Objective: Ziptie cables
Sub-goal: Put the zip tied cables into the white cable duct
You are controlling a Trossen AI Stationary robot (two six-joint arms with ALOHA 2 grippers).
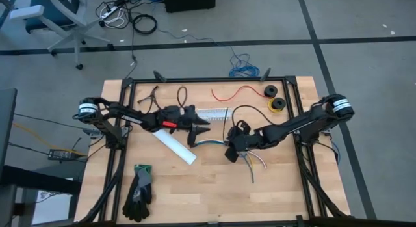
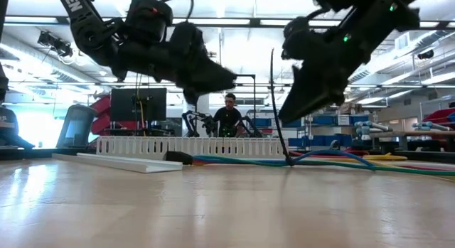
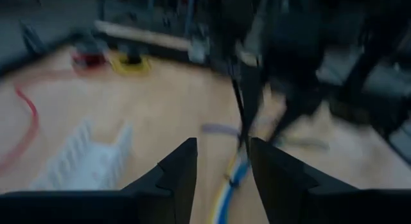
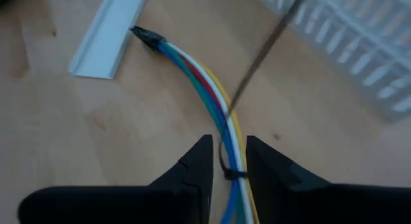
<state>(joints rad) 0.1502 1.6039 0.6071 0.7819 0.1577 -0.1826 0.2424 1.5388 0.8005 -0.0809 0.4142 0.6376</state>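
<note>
- My left tool [image 1: 203,131], fingers apart, nothing held, just above cables' [image 4: 204,83] dark end.
- My right tool [image 4: 229,161] parted, hovering above cables and black ziptie [image 4: 226,167] on counter [image 1: 208,188] mid, beside white channel [image 1: 174,146].

Left wrist view badly smeared: the cables [image 3: 232,179] read only as a blue-yellow streak between the left gripper [image 3: 223,161] fingers, and the dark mass beyond cannot be resolved into parts. Right wrist view: the cables run out under the right gripper [image 4: 228,161] and off the picture's edge, a black band around them half hidden between the fingers; the slotted white channel [image 4: 359,31] is cut by the frame corner. Low view crops both arms at the top, and the person [image 2: 229,114] behind the table is small but clearly visible.
</note>
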